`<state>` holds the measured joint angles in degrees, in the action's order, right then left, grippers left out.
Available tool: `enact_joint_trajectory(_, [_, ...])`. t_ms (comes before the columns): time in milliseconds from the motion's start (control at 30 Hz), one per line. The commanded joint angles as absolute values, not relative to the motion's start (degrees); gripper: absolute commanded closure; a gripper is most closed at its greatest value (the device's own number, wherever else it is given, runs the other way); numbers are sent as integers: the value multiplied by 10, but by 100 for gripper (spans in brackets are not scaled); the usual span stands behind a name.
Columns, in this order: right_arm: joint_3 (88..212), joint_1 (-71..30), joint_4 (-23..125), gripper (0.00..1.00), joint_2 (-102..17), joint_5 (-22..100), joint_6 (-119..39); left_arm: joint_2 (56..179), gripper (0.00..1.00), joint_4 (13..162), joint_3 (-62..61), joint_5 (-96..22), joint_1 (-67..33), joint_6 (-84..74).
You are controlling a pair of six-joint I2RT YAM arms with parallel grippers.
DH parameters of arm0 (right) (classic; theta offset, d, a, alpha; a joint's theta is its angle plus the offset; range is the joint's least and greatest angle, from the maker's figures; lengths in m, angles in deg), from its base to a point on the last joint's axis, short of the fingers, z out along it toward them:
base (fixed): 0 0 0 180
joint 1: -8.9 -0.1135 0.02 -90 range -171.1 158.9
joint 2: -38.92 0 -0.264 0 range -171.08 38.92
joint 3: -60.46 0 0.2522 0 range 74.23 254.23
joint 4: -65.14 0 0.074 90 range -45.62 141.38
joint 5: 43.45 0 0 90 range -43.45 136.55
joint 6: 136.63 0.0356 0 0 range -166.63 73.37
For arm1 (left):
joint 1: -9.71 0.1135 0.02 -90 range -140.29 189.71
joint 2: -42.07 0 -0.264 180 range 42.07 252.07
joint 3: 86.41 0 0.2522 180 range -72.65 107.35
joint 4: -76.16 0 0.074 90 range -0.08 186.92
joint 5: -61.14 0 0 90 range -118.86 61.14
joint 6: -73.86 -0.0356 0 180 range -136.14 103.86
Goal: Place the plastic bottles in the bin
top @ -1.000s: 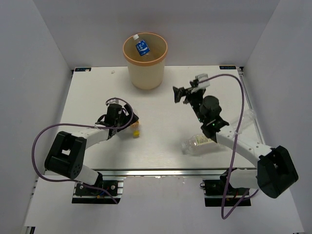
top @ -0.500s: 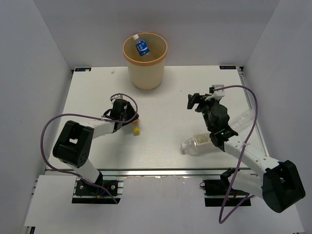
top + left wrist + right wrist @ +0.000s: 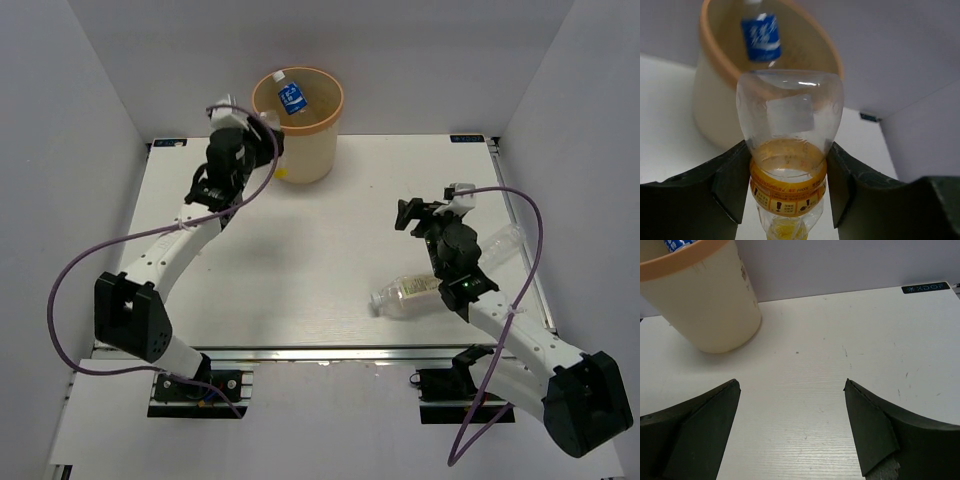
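Note:
My left gripper (image 3: pixel 788 152) is shut on a stubby orange-tinted plastic bottle (image 3: pixel 788 170), gripped round its orange label, base pointing at the bin. In the top view this gripper (image 3: pixel 258 140) hangs at the left side of the beige bin (image 3: pixel 300 160), level with its rim (image 3: pixel 715 65). A blue-labelled bottle (image 3: pixel 292 97) lies inside the bin. A larger clear bottle with a pale label (image 3: pixel 408 292) lies on the table beside my right arm. My right gripper (image 3: pixel 410 214) stands open and empty above the table (image 3: pixel 792 390).
Another clear bottle (image 3: pixel 502 243) lies at the table's right edge, partly behind the right arm. The bin (image 3: pixel 705 305) stands at the far edge of the table against the back wall. Grey walls close in both sides.
My left gripper closed on the orange bottle and lifted it from mid-table to the bin's left side. The right arm drew back to the right, still open.

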<state>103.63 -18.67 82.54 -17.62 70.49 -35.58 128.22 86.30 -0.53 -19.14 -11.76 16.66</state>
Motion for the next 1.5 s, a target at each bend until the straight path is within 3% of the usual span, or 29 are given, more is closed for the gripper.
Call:
enact_joint_trajectory(0, [1032, -183, 818, 11, -150, 727, -335, 1335, 70, 852, 103, -237, -119, 116])
enact_joint_trajectory(167, [1021, -182, 785, 11, -115, 733, -324, 1492, 67, 961, 344, -223, -113, 94])
enact_joint_trajectory(267, [1018, -181, 761, 11, -101, 746, -322, 1609, 31, 1077, 548, -224, -109, 86])
enact_joint_trajectory(300, [1019, -178, 744, 11, -97, 749, -323, 1647, 5, 1105, 633, -226, -109, 78])
enact_joint_trajectory(333, [1020, -178, 734, 11, -88, 762, -322, 1654, 2, 1123, 651, -227, -109, 77])
enact_joint_trajectory(500, [1024, -168, 670, 11, -61, 830, -294, 1580, 2, 1043, 531, -235, -109, 73])
enact_joint_trajectory(633, [1066, -134, 570, 11, -74, 872, -254, 1527, 2, 1068, 508, -256, -109, 58])
enact_joint_trajectory(800, [1110, -40, 499, 11, -135, 781, -214, 1433, 2, 1063, 414, -248, -109, 41])
enact_joint_trajectory(933, [1142, 48, 440, 11, -205, 730, -194, 1299, 2, 961, 194, -240, -109, 35])
enact_joint_trajectory(1067, [1166, 82, 393, 11, -258, 798, -188, 1174, 2, 904, -21, -172, -108, 47])
enact_joint_trajectory(1233, [1189, 132, 391, 11, -311, 786, -183, 1119, 2, 938, -89, -114, -102, 43])
enact_joint_trajectory(1467, [1220, 204, 413, 11, -368, 765, -172, 1130, 2, 959, -112, -151, -48, 52])
